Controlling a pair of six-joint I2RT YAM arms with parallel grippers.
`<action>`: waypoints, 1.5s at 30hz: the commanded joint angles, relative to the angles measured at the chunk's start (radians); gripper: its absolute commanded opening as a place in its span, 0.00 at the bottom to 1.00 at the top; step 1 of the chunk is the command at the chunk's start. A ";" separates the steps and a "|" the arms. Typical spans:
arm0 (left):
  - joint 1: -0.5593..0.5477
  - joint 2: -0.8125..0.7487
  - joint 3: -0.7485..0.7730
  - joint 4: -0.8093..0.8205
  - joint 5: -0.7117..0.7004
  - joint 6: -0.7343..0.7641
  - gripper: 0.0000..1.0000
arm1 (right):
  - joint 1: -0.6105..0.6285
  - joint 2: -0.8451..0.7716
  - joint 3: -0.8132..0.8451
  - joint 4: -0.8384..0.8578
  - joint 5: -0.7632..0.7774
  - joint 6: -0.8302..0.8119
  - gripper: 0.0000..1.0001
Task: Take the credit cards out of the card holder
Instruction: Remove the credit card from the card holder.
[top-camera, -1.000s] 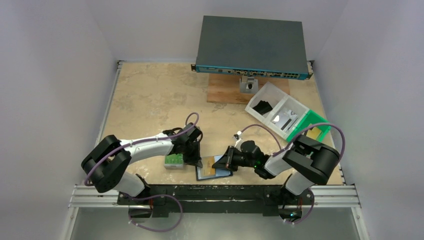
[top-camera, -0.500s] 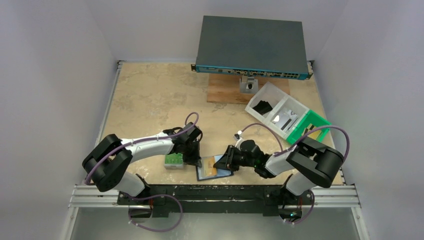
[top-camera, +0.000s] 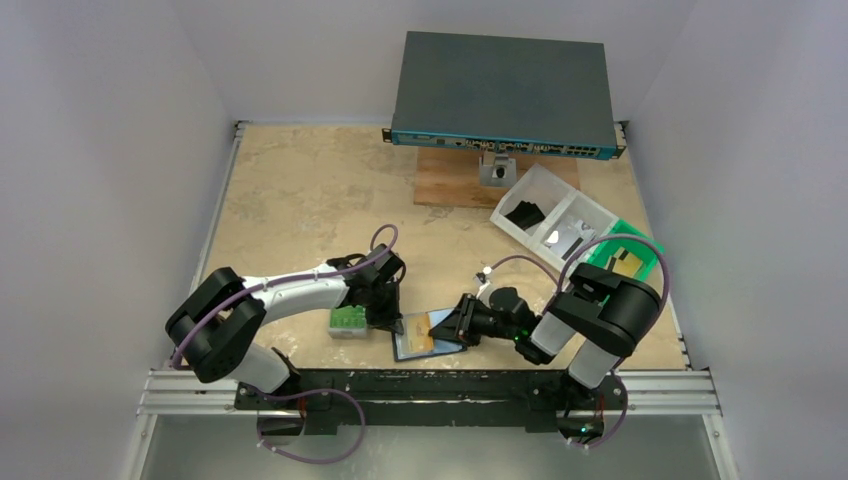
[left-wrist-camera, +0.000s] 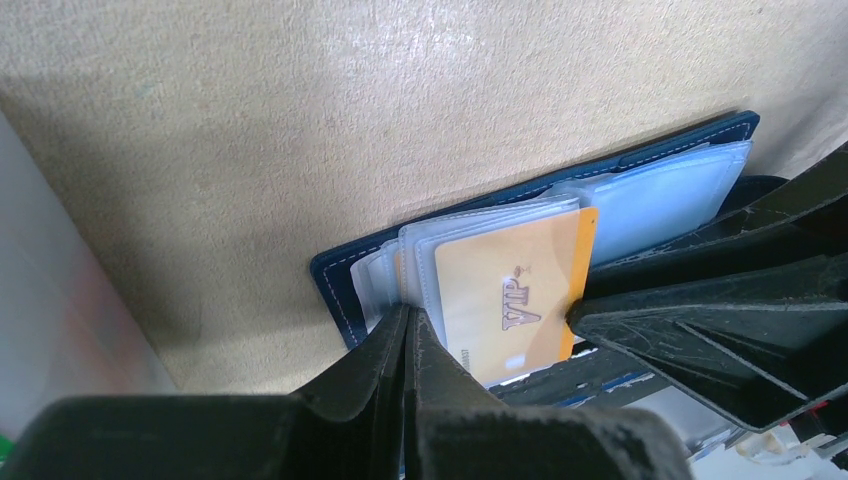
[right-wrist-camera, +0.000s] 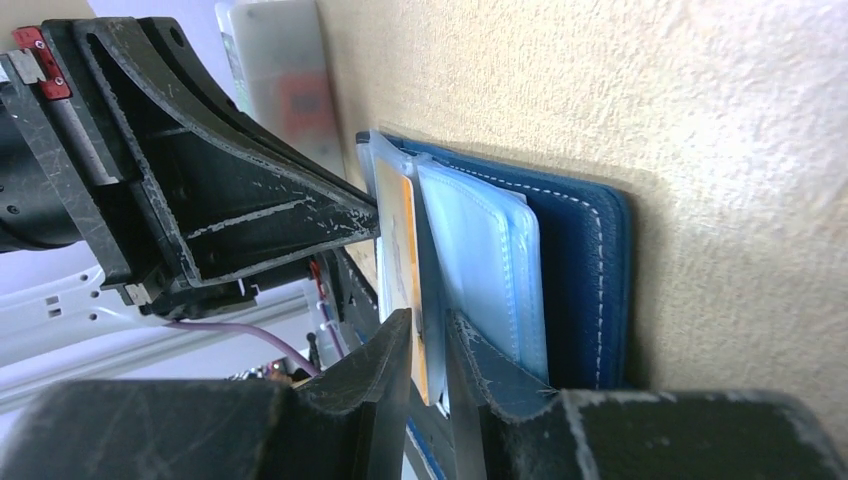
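Observation:
The card holder (top-camera: 422, 345), a navy wallet, lies open near the table's front edge, its clear sleeves fanned out. In the left wrist view a gold "VIP" credit card (left-wrist-camera: 510, 300) sticks out of a sleeve of the wallet (left-wrist-camera: 340, 275). My left gripper (top-camera: 393, 323) is shut, its tips (left-wrist-camera: 408, 322) pinching the sleeves' left edge. My right gripper (top-camera: 445, 325) comes from the right. Its jaws (right-wrist-camera: 430, 335) stand closed to a narrow gap on the card's edge (right-wrist-camera: 400, 250), beside the wallet's cover (right-wrist-camera: 585, 270). Other cards are hidden.
A grey case with a green label (top-camera: 347, 320) sits just left of my left gripper. A clear compartment bin (top-camera: 550, 215) and a green tray (top-camera: 630, 255) stand at the right. A network switch (top-camera: 500, 95) on a wooden block (top-camera: 460, 180) stands at the back.
My right arm's upper links have swung left and slightly back while its gripper stays at the wallet. The left arm and wallet have not visibly moved.

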 joint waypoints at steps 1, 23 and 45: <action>0.001 0.052 -0.035 -0.067 -0.103 0.032 0.00 | -0.009 0.028 -0.026 0.122 -0.022 0.037 0.19; 0.001 0.056 -0.020 -0.106 -0.127 0.035 0.00 | -0.018 0.079 -0.034 0.181 -0.040 0.045 0.00; 0.003 0.052 0.011 -0.108 -0.091 0.067 0.00 | -0.047 -0.541 -0.016 -0.637 0.163 -0.138 0.00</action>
